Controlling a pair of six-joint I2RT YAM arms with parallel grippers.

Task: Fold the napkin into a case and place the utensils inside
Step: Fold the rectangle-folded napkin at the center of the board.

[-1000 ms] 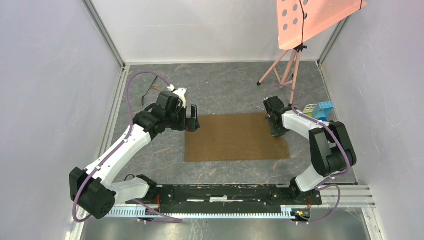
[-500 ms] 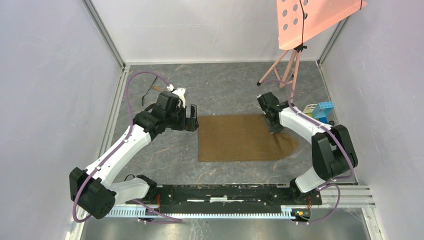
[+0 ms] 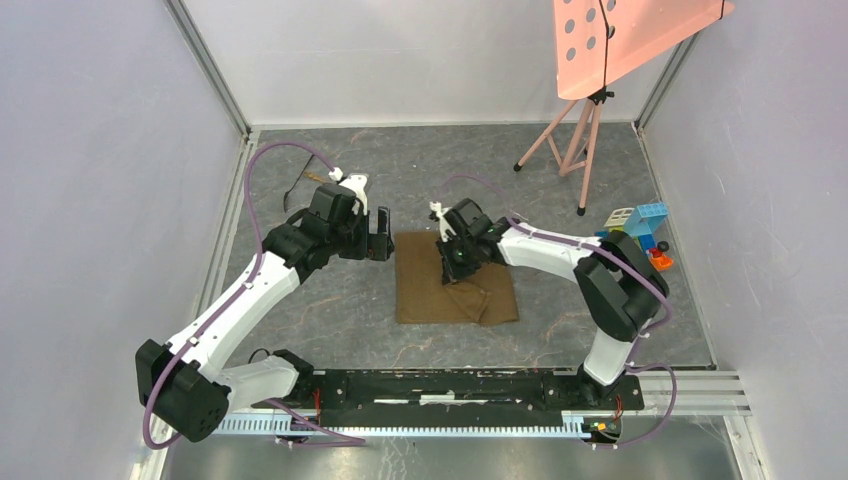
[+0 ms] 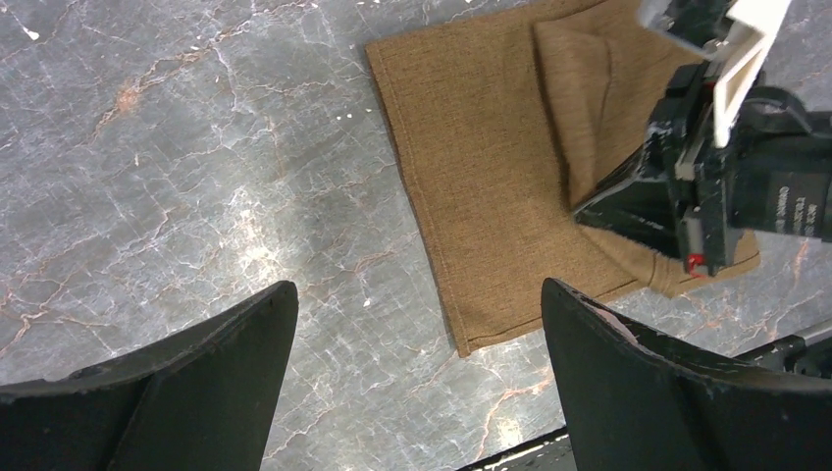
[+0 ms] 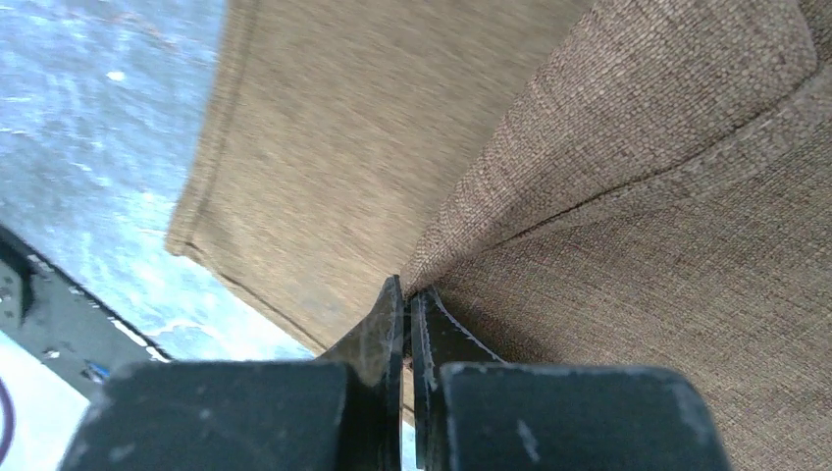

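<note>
The right claw [image 5: 405,294] is clamped shut on a pinch of the napkin [image 3: 430,290], with a ridge of brown cloth rising from between its fingertips. A second ago it held that edge out at the napkin's right side, with the cloth spread wide. It has since swept leftward and now sits over the middle of the cloth, dragging the right half over the left. Seen from above, the napkin is about half its earlier width and has a slanted, rumpled flap at its near right corner. Its left edge has also slid a little to the right.

The left claw [image 3: 380,238] has barely moved. It hovers with jaws wide apart and holds nothing, just beside that left edge.

This looks like the first fold toward the case, not yet laid flat or squared. The utensils [image 3: 303,185] lie untouched on the surface [image 3: 340,320], beyond the left arm and well apart from the cloth.
</note>
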